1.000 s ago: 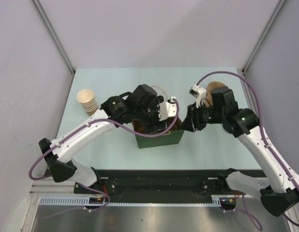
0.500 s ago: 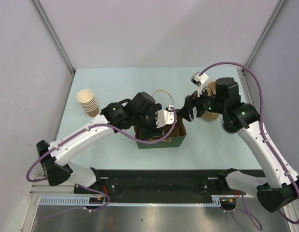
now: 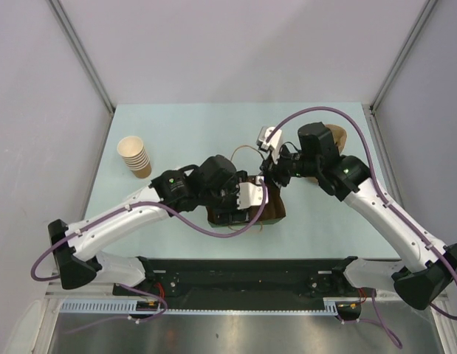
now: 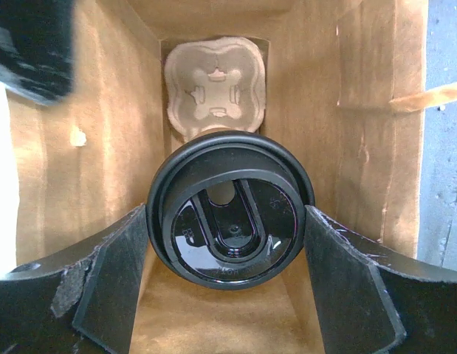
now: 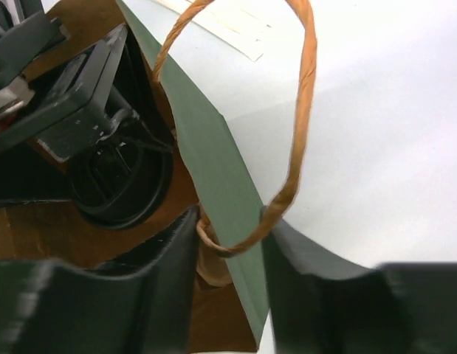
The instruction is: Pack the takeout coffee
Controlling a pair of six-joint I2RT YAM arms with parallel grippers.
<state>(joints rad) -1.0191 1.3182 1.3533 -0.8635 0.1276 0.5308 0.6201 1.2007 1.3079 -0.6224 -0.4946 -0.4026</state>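
Takeout coffee (image 4: 229, 199) hangs inside the green bag (image 5: 213, 155), clasped at its black lid by the wide-spread left gripper (image 4: 227, 243) above the pulp carrier (image 4: 215, 85), so lowering and release seem left, while the right gripper (image 5: 228, 243) straddles the bag's wall, though whether it pinches it cannot be told.

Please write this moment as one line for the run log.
left gripper: shut on black-lidded takeout coffee cup, inside green paper bag | right gripper: astride bag wall by handle | moulded-pulp carrier: bag bottom
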